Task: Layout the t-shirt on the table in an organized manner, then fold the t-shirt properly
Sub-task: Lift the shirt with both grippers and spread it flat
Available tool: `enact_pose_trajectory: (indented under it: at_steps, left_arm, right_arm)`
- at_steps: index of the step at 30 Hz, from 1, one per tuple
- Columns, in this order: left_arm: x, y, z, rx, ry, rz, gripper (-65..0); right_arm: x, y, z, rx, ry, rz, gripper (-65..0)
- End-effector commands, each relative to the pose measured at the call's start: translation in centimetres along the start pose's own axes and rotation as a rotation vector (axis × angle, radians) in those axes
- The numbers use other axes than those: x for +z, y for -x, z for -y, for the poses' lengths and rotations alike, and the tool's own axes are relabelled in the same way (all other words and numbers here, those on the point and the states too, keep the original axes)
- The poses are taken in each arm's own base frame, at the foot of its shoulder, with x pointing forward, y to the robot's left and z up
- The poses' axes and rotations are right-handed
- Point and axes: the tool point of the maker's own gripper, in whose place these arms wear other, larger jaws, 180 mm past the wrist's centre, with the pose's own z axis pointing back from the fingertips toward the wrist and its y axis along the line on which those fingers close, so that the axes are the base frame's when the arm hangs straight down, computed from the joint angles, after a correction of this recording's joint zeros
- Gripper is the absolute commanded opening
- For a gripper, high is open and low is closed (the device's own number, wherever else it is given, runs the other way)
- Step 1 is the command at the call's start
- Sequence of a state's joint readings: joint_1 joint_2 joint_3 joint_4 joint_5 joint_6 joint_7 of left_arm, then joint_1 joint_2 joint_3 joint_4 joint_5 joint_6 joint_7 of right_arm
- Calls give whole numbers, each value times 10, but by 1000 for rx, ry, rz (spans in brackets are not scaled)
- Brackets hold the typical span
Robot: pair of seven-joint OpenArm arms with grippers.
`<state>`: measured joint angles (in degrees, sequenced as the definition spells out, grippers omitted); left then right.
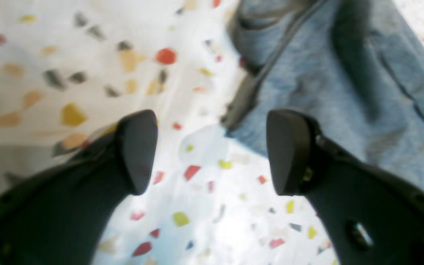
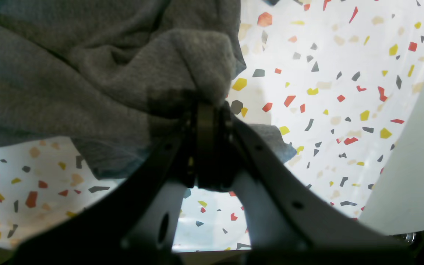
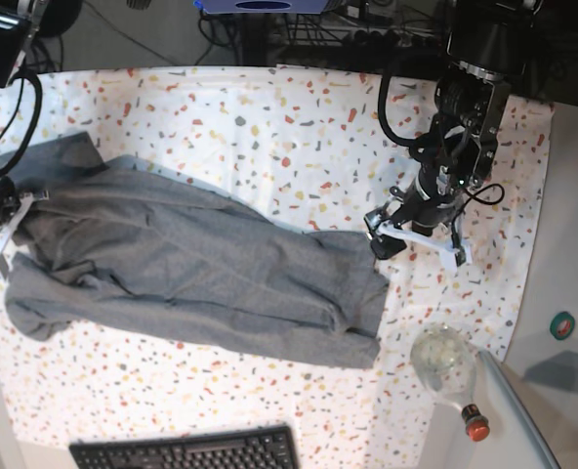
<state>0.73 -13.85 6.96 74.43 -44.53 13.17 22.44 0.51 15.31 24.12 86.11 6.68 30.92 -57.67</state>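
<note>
A white speckled tabletop (image 3: 299, 127) fills the scene, with a keyboard (image 3: 186, 452) at its near edge and a glass bottle (image 3: 447, 366) toward the near right corner. The t-shirt (image 3: 191, 264) lies spread across the left and middle of the tabletop, roughly stretched out but rumpled, with creases and one end bunched at the left edge. The right gripper (image 2: 208, 110) has its jaws closed on a fold of the t-shirt at that left edge. The left gripper (image 1: 212, 151) has its jaws open and empty, just off the t-shirt's other end near the middle of the tabletop. By my reading the layout step is partway through: the cloth needs smoothing and squaring, and no fold has been made yet.
</note>
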Motion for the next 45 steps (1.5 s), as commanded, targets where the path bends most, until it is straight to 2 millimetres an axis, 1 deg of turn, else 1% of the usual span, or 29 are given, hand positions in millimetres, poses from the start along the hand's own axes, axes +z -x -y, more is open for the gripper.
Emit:
enact_pose_trajectory:
  at_steps: [1,3,4,5,7,9,14,15,16,17,18,20,21,22,24,26,27,28,30,31,33,35,37,38,40,41,42,43,45]
  left_arm:
    - [1,-18,6,-10,21,49,-153]
    - [0,-18,7,-5,21,48,-79]
    - [-3,-14,7,2,17,37,-53]
    - [-6,-8,7,12,11,23,-41]
    - [-14,-3,9,24,5,5,-56]
    - [-21,11,13,1,4,-37,-79]
    - [-32,25,35,-68,36,-85,-142]
    - [-34,24,38,-78,40,-87,-168]
    - [-36,25,42,-74,45,-94,-214]
    - [-36,25,44,-66,47,-92,-276]
    - [-36,25,45,-65,48,-92,-377]
    - [-35,25,43,-65,45,-92,-625]
    - [-35,24,43,-66,44,-90,-650]
    - [-34,23,44,-67,49,-86,-650]
    - [-28,20,34,-87,42,-77,-650]
    - [-19,13,39,-101,67,-49,-650]
    - [-12,9,40,-112,79,-36,-650]
    - [-6,5,40,-126,90,-20,-650]
    - [10,-1,48,-144,127,11,-650]
    - [18,-8,49,-144,131,34,-650]
    - [32,-24,43,-123,103,78,-650]
    - [42,-36,46,-108,107,67,-650]
    - [43,-48,50,-85,111,35,-650]
    - [41,-56,57,-74,123,21,-650]
    - [34,-73,77,-64,150,8,-650]
    - [30,-83,86,-61,164,9,-650]
    - [26,-96,98,-53,179,11,-650]
    - [22,-108,113,-42,201,14,-650]
    - [13,-132,140,-43,233,21,-650]
  right_arm:
    - [6,-11,10,3,23,35,-650]
    - [6,-9,10,4,24,33,-650]
    - [6,-10,10,3,23,36,-650]
    - [6,-9,10,4,23,34,-650]
    - [6,-9,10,4,23,34,-650]
    - [7,-10,10,4,23,35,-650]
    - [6,-9,9,2,22,34,-650]
    - [6,-9,7,0,18,35,-650]
    - [5,-9,5,-8,13,36,-650]
    - [4,-9,4,-8,11,35,-650]
    - [4,-8,3,-9,9,34,-650]
    - [3,-4,1,-8,7,27,-650]
    - [3,-3,1,-8,5,25,-650]
    - [3,-2,0,-9,3,24,-650]
    - [2,4,-1,-7,2,11,-650]
    - [1,9,-2,-5,1,2,-650]
    - [1,8,-3,-5,0,11,-650]
    - [0,11,-3,-5,-1,15,-650]
    - [0,17,-5,0,-2,19,-650]
    - [3,18,-6,7,2,26,-650]
    - [8,26,-7,22,11,21,-650]
    - [11,30,-7,26,20,21,-650]
    - [13,32,-1,9,32,23,-650]
    - [15,27,5,-11,44,38,-650]
    - [20,2,18,-31,68,92,-650]
    - [20,-9,21,-36,69,110,-650]
    - [21,-23,29,-44,78,131,-650]
    - [24,-40,43,-49,95,152,-650]
    - [26,-68,66,-78,109,181,-650]
